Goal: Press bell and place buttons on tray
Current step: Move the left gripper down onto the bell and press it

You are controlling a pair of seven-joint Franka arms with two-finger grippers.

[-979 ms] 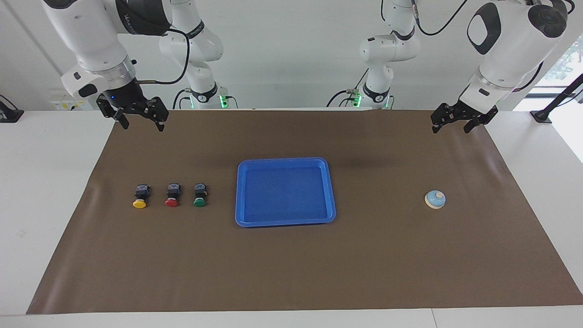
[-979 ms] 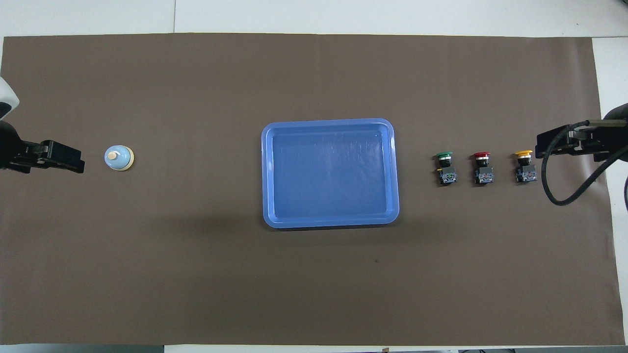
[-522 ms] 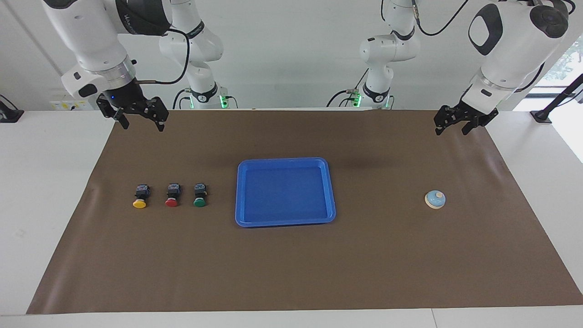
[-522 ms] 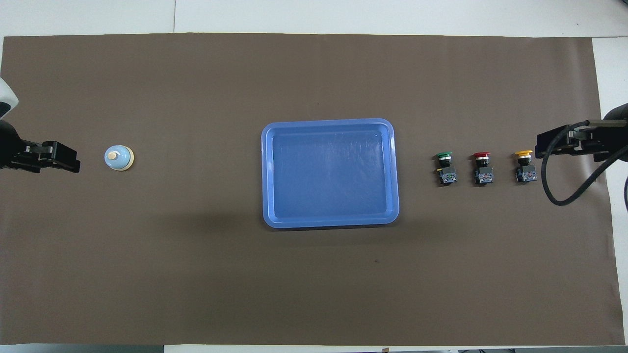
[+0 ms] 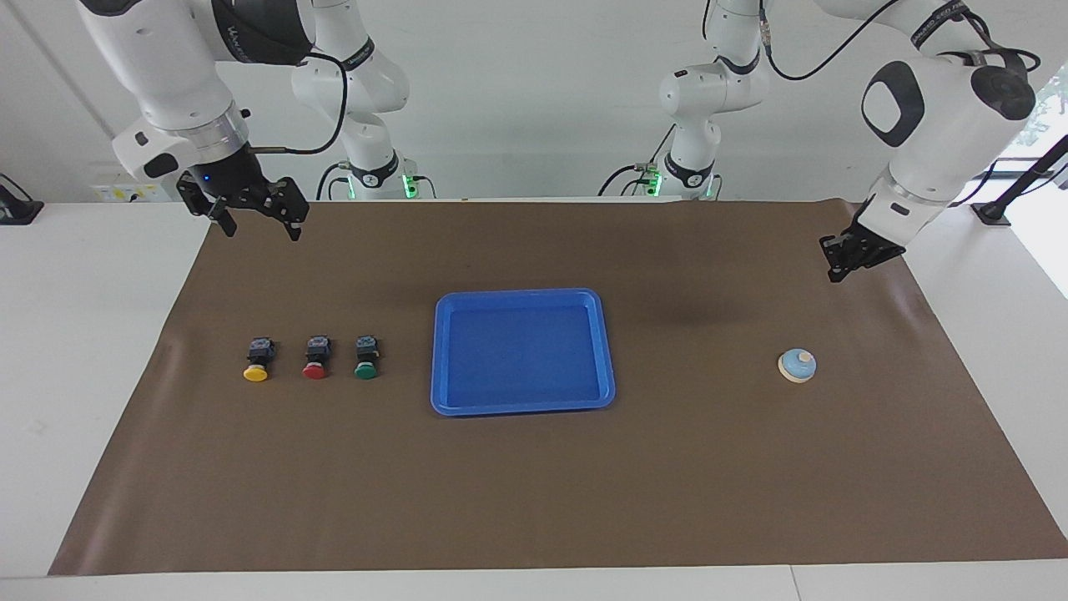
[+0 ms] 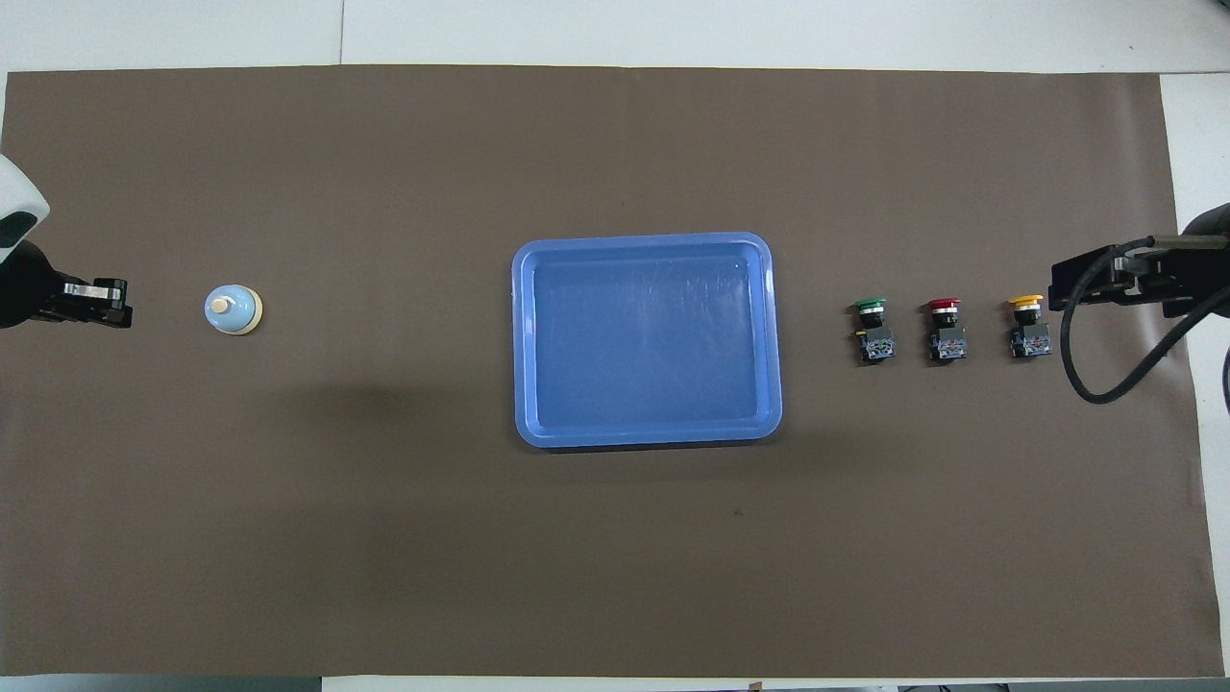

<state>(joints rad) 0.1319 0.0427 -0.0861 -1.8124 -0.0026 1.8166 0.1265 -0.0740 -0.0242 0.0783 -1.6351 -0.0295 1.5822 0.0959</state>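
Observation:
The light blue bell stands on the brown mat toward the left arm's end; it also shows in the overhead view. The yellow button, red button and green button lie in a row toward the right arm's end. The blue tray sits empty at the middle. My left gripper is shut and empty, up over the mat, apart from the bell. My right gripper is open and empty, raised over the mat's right-arm end, and waits.
The brown mat covers most of the white table. In the overhead view the right gripper and its black cable hang just beside the yellow button.
My left gripper has come down and moved a little sideways, turned, and its fingers have closed. The right arm, bell, buttons and tray have not moved.

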